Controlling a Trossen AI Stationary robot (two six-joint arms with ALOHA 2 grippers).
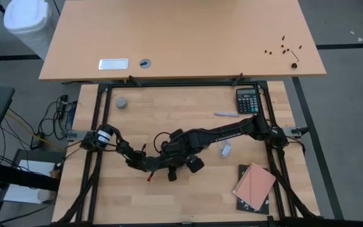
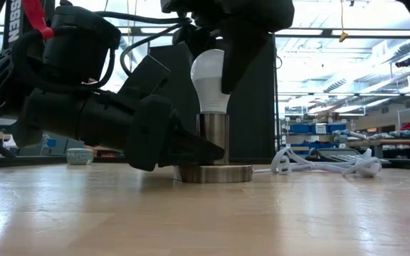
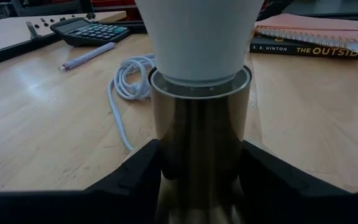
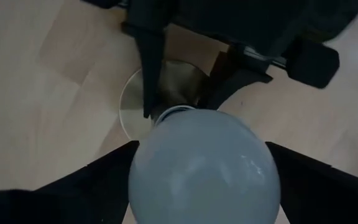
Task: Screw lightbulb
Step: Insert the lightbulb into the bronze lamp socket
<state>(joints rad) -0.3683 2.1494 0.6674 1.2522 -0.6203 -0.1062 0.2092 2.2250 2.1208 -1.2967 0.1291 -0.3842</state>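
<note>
Left gripper grips the socket [image 3: 199, 137], right [image 4: 204, 180] is closing on the lightbulb [image 4: 204, 168] (book [image 3: 316, 46] reads "OUTSIDER").

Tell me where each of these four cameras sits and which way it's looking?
High: above the table, straight down; both arms meet mid-table.
Low: at tabletop height, level; bulb in socket, arms around it.
Left wrist: on the left arm, facing the socket; left gripper clamps it.
Right wrist: on the right arm, down onto the bulb; right gripper spans it.
Shared: left wrist and high show the calculator.
</note>
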